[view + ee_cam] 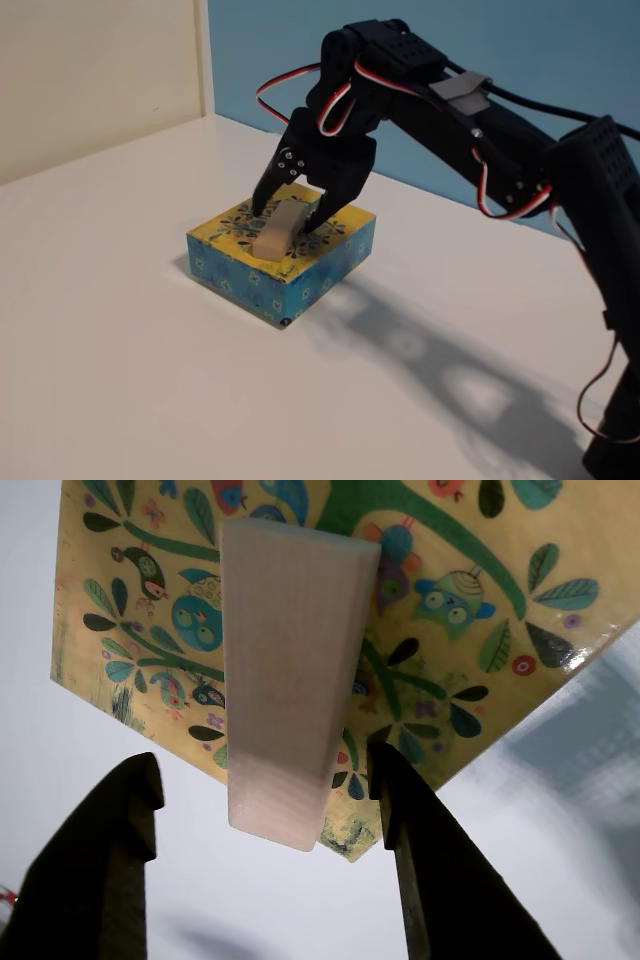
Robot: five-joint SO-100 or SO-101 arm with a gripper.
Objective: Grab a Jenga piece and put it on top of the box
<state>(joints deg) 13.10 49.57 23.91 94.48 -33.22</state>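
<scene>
Wrist view puts us closest: our claw [265, 820] stands spread, its two dark fingers [440, 870] either side of the near end of the Jenga piece [290, 680], with a clear gap on the left and the right finger close to the wood; whether that finger touches it we cannot quite tell. The piece lies flat on the yellow top of the box [500, 610], its long axis running away from the camera, and its near end stops short of the box's near corner.

We judge the block light, stiff and smooth-faced, not fragile; if it had to be gripped again, we would take it across its narrow width near the middle of its length.

In the fixed view, farther back, the claw [290, 215] hangs over the box [300, 275], which sits on the white surface [120, 380]. The Jenga piece [280, 230] points diagonally across the lid, from near left to far right.
</scene>
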